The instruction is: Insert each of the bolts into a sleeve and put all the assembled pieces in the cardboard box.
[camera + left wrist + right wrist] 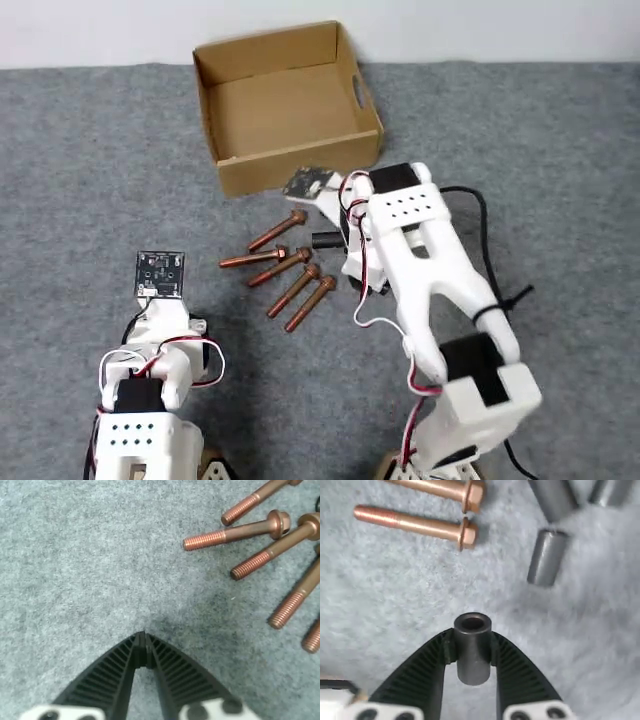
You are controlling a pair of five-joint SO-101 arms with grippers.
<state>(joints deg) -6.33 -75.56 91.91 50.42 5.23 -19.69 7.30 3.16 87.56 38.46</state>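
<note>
Several copper bolts [285, 270] lie fanned out on the grey carpet, in front of the open cardboard box [230, 175]. My right gripper [472, 641] is shut on a dark sleeve [472, 652], held just above the carpet with its bore facing the camera. Three more grey sleeves [547, 557] lie beyond it, and two bolts [415, 524] rest off to one side. In the high view a dark sleeve [325, 240] shows at the edge of the right arm [405, 215]. My left gripper [145, 637] is shut and empty, over bare carpet short of the bolts' threaded ends [210, 539].
The box stands against the far wall, its bottom bare. The left arm [160, 330] sits at the near left, with open carpet around it. Cables [490, 250] trail off the right arm.
</note>
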